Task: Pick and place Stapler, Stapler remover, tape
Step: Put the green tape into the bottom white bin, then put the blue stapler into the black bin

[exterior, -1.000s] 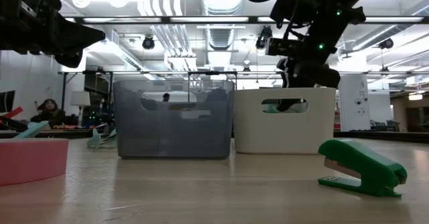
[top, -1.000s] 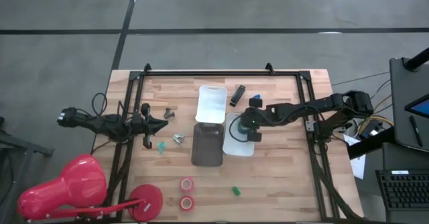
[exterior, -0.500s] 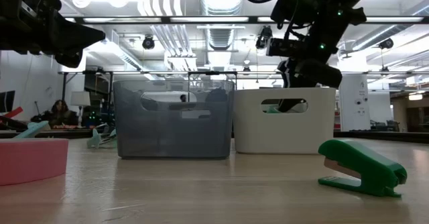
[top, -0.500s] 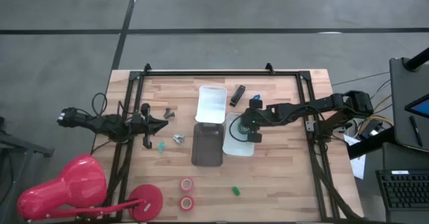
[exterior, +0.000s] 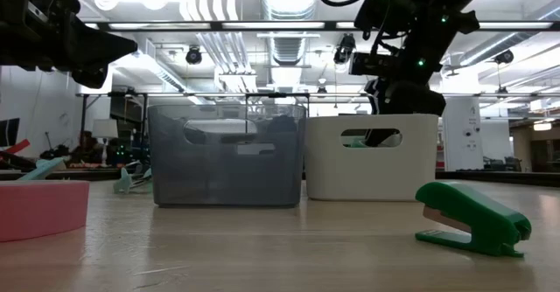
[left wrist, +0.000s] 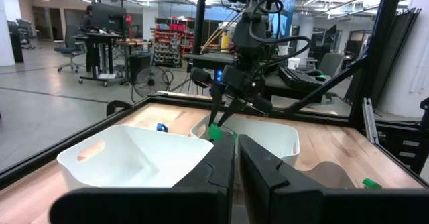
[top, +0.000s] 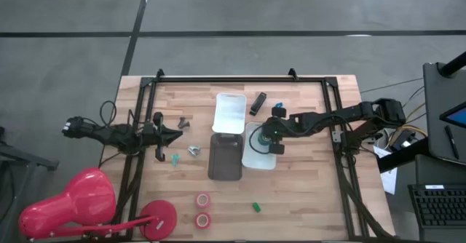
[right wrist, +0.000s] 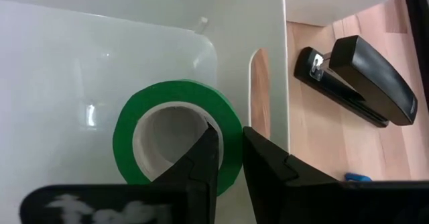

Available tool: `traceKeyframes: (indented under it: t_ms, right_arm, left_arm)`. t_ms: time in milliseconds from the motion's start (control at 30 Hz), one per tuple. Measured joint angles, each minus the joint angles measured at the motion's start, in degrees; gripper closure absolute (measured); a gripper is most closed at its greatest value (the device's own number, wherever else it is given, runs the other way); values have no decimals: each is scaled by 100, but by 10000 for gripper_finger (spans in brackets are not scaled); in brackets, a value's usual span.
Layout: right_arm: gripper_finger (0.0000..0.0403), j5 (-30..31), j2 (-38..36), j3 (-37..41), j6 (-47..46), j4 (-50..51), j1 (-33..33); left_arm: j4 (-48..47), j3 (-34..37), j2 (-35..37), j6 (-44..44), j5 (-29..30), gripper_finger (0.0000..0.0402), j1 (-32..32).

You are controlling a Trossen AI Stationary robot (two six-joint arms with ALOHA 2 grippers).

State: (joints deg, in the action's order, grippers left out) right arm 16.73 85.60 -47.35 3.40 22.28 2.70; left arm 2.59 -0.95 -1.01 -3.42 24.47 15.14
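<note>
— Where have we got the green tape roll point(right wrist: 177, 140) right now?

— Pinched through its wall by our right gripper point(right wrist: 226, 158): one finger inside the open centre, the other outside the rim, jaws nearly closed on it. It hangs inside the white tray point(right wrist: 80, 56) nearest our right arm, which we judge is where it gets dropped

— How low do we hold it?

— From the table-level camera the right gripper point(exterior: 398, 91) reaches below the white tray's rim point(exterior: 372, 156), so the roll is already inside the walls

— And what lies around it?

— A black stapler point(right wrist: 355, 80) on the wood just beside that tray, the grey tray point(top: 225, 158) next to it, a second white tray point(top: 230, 113) behind. Two red tape rolls point(top: 202, 209) and a green stapler point(top: 256, 207) wait near the front edge, well apart from the trays

— Our left side?

— The left gripper point(top: 175, 133) waits at the table's left edge with its fingers almost together, holding nothing
</note>
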Motion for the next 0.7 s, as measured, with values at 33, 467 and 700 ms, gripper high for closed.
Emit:
traceKeyframes:
  t_ms: [33,467,700]
  right_arm:
    - [344,-2,0,0,0,-2,0]
    - [264,-4,0,-57,18,-20,-7]
    - [246,-11,-7,-410,52,148,-13]
  left_arm:
    - [0,0,1,0,2,378,-2]
    - [0,0,0,0,2,378,-2]
    - [0,0,0,0,0,378,-2]
